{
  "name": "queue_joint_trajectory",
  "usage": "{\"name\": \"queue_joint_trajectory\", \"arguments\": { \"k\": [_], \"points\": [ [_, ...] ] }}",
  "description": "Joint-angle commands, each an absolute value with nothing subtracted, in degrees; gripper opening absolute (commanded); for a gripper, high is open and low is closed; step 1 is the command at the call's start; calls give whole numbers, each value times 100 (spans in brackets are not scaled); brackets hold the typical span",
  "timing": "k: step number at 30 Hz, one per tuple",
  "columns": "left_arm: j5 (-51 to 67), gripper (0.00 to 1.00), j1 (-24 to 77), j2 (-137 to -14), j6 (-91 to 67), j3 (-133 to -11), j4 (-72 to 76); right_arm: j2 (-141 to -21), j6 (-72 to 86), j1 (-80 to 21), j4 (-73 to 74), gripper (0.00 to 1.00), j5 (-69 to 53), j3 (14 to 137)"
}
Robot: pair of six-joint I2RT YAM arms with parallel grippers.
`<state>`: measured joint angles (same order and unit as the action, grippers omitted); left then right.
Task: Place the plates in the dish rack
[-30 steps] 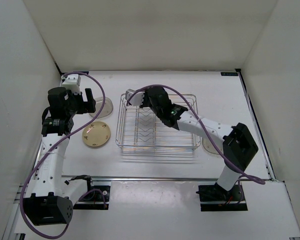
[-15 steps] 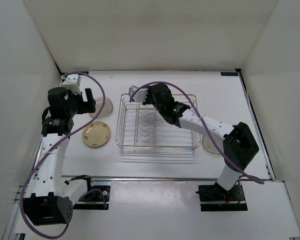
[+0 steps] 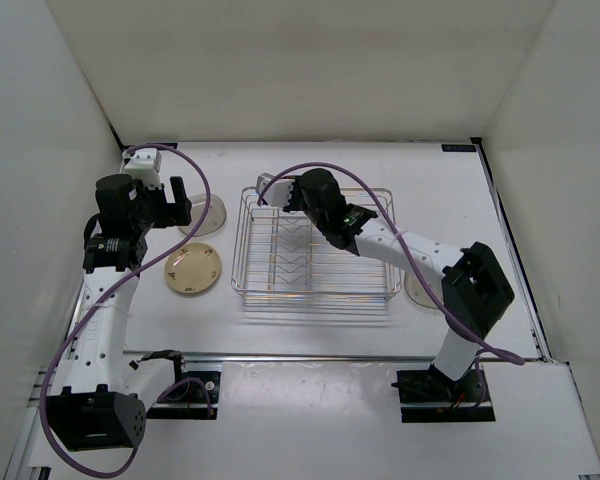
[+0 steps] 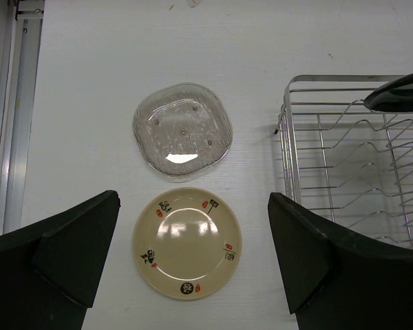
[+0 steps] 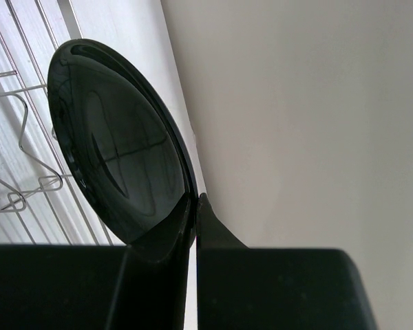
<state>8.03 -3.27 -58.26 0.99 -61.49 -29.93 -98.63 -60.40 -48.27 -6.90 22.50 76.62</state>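
My right gripper (image 5: 196,206) is shut on the rim of the glossy black plate (image 5: 117,158) and holds it on edge over the far left end of the silver wire dish rack (image 3: 315,250); in the top view that gripper (image 3: 288,197) is above the rack's back rail. My left gripper (image 4: 193,198) is open and empty, hovering above the cream-tan plate (image 4: 188,243), which lies flat on the table. A clear plate (image 4: 183,130) lies flat just beyond it. A second clear plate (image 3: 418,290) lies right of the rack, partly hidden by the right arm.
The rack's left end (image 4: 344,158) stands just right of the two left plates, with the black plate's edge (image 4: 399,96) over its far rail. White walls enclose the table on three sides. A metal rail (image 4: 14,103) runs along the table's left edge.
My right gripper has shifted a little to the right with the black plate, its wrist turning. The left arm has not moved.
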Motion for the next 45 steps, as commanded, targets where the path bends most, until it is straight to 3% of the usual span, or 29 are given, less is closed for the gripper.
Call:
{"name": "queue_joint_trajectory", "arguments": {
  "k": [1,22,45],
  "points": [
    [835,100,-352,-5669,44,-6144,-2918,-9888,-5880,-4816,-923,0,2197,7954],
    [729,100,-352,-5722,44,-6196,-2918,-10046,-5713,-4658,-756,0,1706,7954],
    [563,100,-352,-5994,97,-6249,-2918,-10661,-5071,-4228,122,0,659,8895]
  ]
}}
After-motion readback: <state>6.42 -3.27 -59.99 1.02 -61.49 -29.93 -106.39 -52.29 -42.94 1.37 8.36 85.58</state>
